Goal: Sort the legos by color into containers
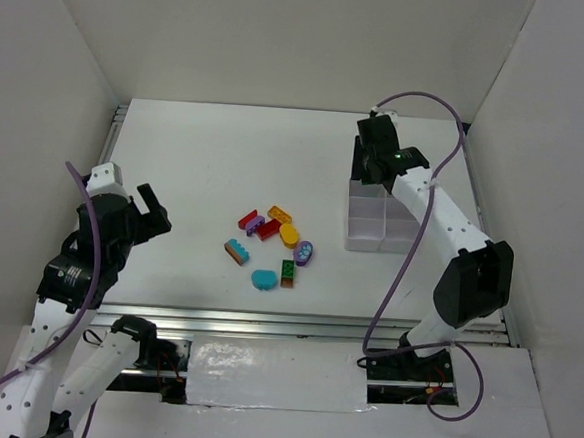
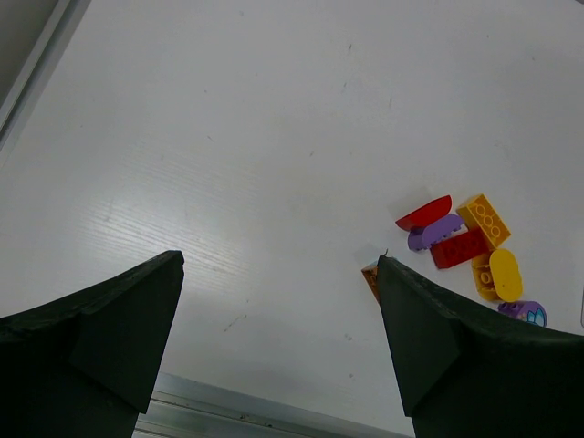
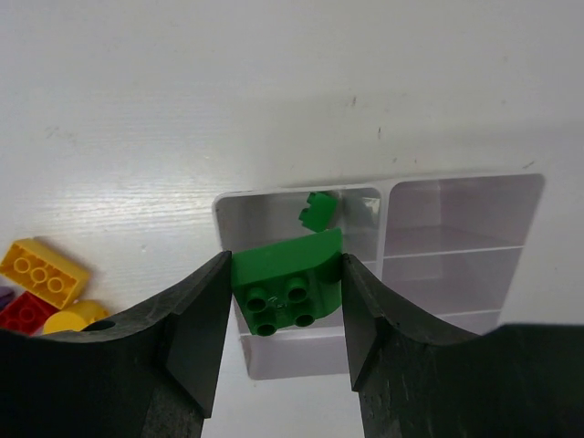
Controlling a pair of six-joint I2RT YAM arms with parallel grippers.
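- Two pairs of matte black, wedge-shaped jaws are in view, well apart.
- The right jaws are clenched on a glossy green plastic brick (image 3: 287,294) with one curved edge and four round studs facing the wrist camera. They hold it over the translucent white plastic tray (image 3: 383,239) of square compartments.
- The left jaws are spread wide, grasping nothing, above the smooth white desk (image 2: 228,137).
- Loose plastic bricks (image 1: 268,229), some studded rectangles and some rounded ovals, lie clustered mid-desk beside the tray: red, yellow, purple, orange, teal, green.
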